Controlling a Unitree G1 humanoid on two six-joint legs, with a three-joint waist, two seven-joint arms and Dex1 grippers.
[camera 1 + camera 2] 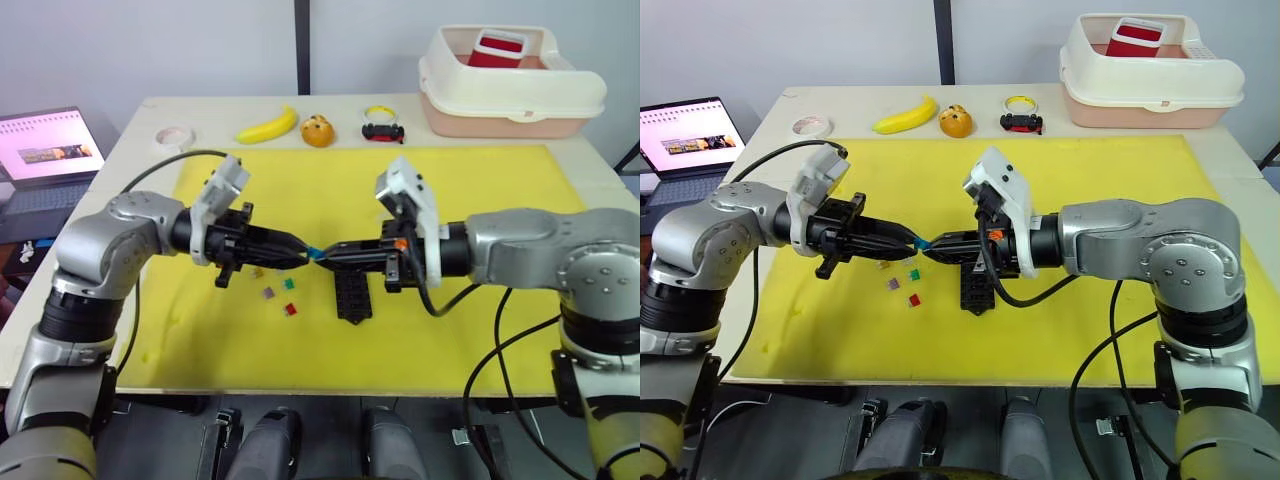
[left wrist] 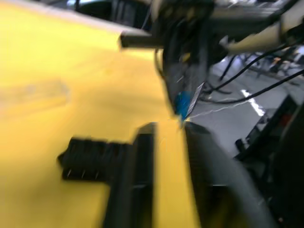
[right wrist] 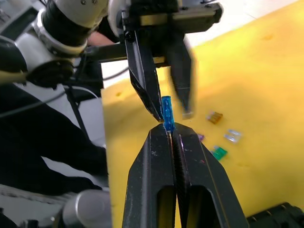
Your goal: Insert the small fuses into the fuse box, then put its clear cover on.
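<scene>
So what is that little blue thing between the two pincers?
A small blue fuse. In the right wrist view the right pincer is shut on its lower end, while the left pincer stands open around its upper end.

A lab or office test bench: a yellow mat (image 1: 480, 200) on a table, laptop (image 1: 45, 155) far left, plain walls.
</scene>
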